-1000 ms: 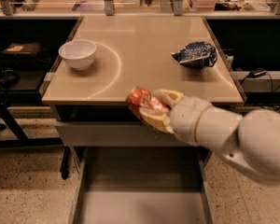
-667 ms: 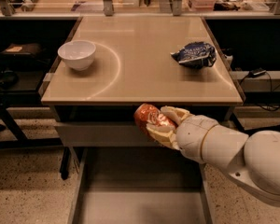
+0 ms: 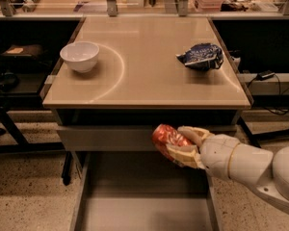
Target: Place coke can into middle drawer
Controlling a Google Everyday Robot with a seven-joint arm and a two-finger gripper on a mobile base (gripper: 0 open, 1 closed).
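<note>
Filling the upper half, the tan table stands w/ the middle drawer pulled open below it. The white arm reaches in from the right (low, at drawer-front height); its gripper hangs over the drawer's back right part. On the table: white bowl at left, chip bag at right. The coke can is tilted, clamped between the gripper's fingers, above the drawer, not in it.
</note>
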